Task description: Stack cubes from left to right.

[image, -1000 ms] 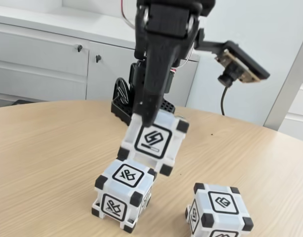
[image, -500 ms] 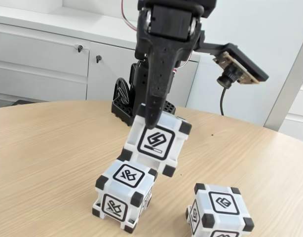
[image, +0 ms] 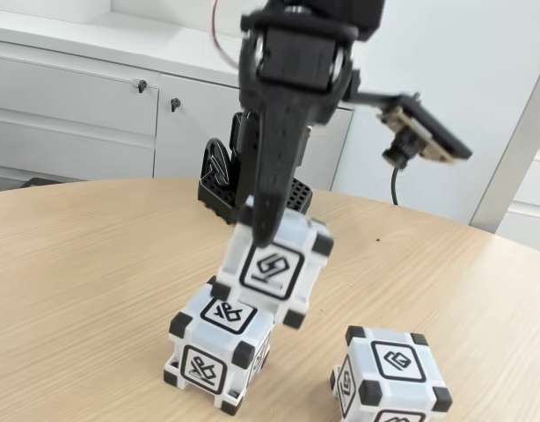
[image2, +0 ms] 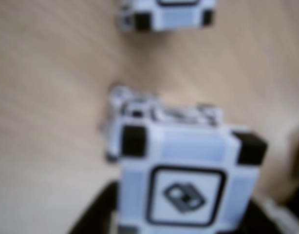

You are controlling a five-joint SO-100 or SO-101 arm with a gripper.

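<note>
Fixed view: the hand (image: 263,230) grips the held cube (image: 272,266), tilted, now lower than half a second ago, its lower corner overlapping the left cube (image: 219,347) on the surface (image: 76,264). The right cube (image: 389,376) sits apart, unmoved.

left: bare table (image: 85,264) | right: third cube (image: 389,378) blocks | behind: arm base (image: 222,189)
</note>
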